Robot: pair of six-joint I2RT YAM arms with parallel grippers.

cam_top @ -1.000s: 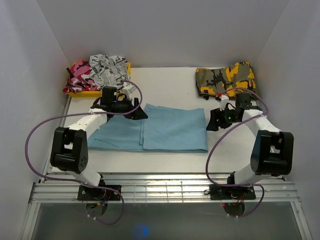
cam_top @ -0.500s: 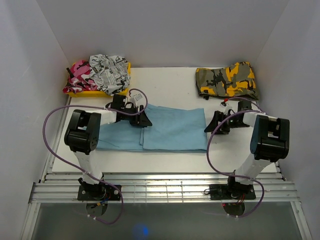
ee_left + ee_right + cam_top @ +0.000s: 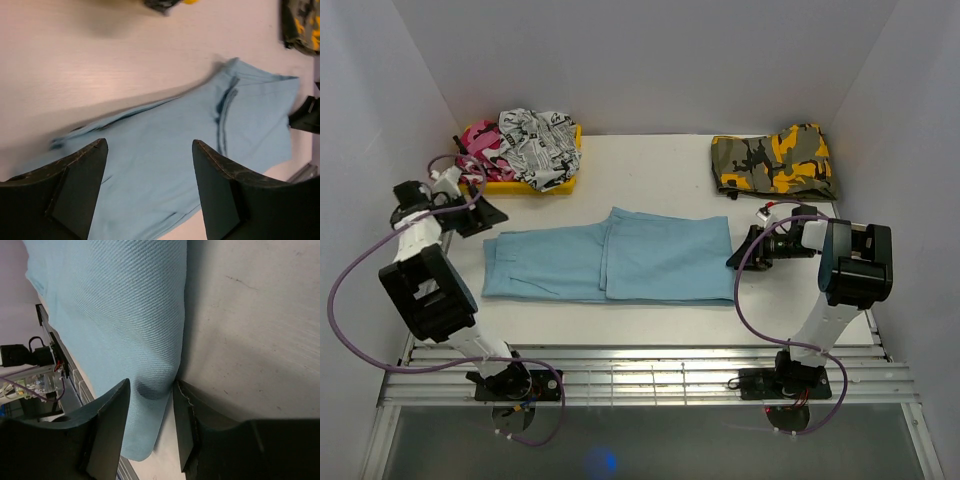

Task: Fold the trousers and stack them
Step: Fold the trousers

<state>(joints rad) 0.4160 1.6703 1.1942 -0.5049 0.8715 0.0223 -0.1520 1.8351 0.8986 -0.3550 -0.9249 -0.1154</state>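
Trousers point(image 3: 620, 262) lie flat mid-table point(image 3: 650, 175), folded over, long side running left-right. Left gripper point(image 3: 480, 215) sits off their far-left corner, jaws wide apart, nothing in them. Right gripper point(image 3: 741, 256) is low at the right edge, jaws about half closed with the cloth's edge fold between its fingers point(image 3: 107, 415); can't tell if actually pinched.
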